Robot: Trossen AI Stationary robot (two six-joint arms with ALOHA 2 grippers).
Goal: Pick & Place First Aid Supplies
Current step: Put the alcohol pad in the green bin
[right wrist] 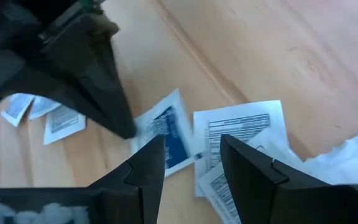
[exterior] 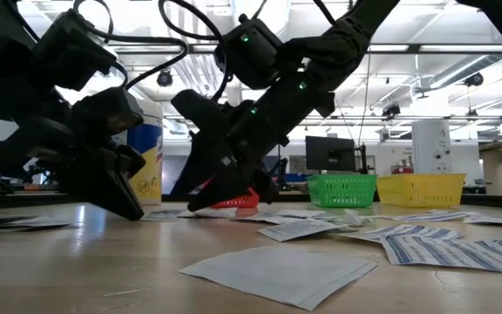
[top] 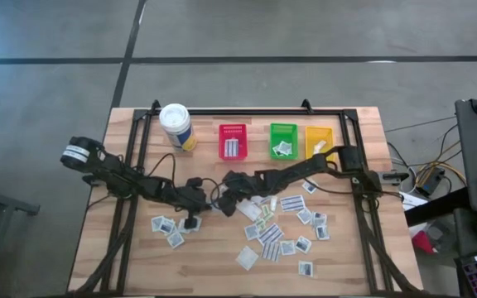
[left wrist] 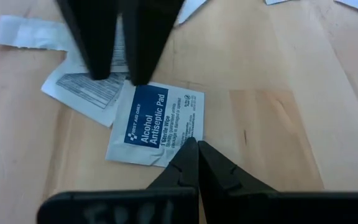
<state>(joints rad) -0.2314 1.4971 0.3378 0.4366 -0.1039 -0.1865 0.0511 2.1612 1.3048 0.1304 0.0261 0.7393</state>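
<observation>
Both arms reach toward the middle of the wooden table (top: pixel 98 248), their grippers low over the scattered first aid supplies (top: pixel 281 233), small flat white packets that lie mostly across the middle and toward the near right part of the table, with a smaller cluster of packets (top: pixel 166 228) left of centre. The left gripper (left wrist: pixel 197 149) has its fingers pressed together, tips just at the near edge of an alcohol antiseptic pad packet (left wrist: pixel 156 124) with a dark-blue label; whether the tips touch the paper cannot be told. That packet overlaps a printed white packet (left wrist: pixel 82 93), whose far part is hidden behind the two dark fingers of the other arm. The right gripper (right wrist: pixel 191 158) stands with its fingers apart, holding nothing, above a blue-printed packet (right wrist: pixel 169 134) and a text-printed packet (right wrist: pixel 238 127); the left arm's dark body covers the corner of that view. Along the far edge stand a white canister with a yellow label (top: pixel 177 126), a red bin (top: pixel 232 141), a green bin (top: pixel 283 140) and a yellow bin (top: pixel 319 141), the red and green bins holding a few packets. In the low view the bins are partly masked by the arms, and the packet prints are too blurred to read.
</observation>
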